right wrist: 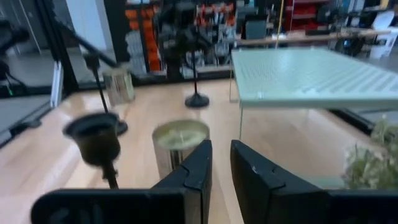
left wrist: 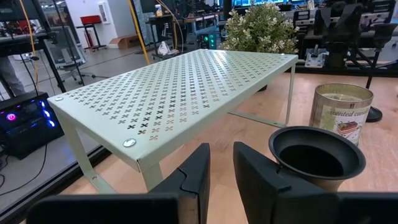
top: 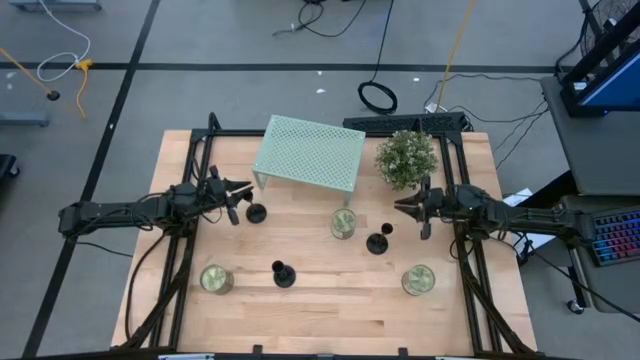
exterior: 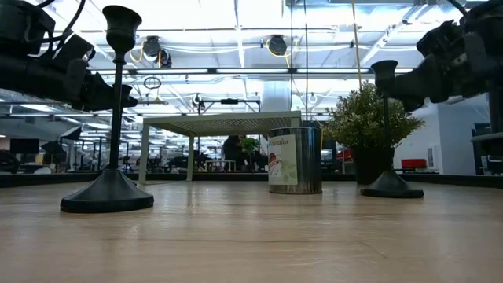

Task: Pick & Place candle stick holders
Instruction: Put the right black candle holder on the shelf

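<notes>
Three black candle stick holders stand upright on their round bases on the wooden table: one at the left, one near the front, one right of centre. My left gripper is slightly open and empty, just beside the left holder; its top cup shows next to my fingers without touching them. My right gripper is slightly open and empty, above and just beyond the right holder, whose cup shows to one side of it. In the low view two holders show.
A pale green perforated shelf stands at the table's far middle, with a potted plant to its right. Three metal candle tins stand at the centre, near left and near right. Bare wood lies along the near edge.
</notes>
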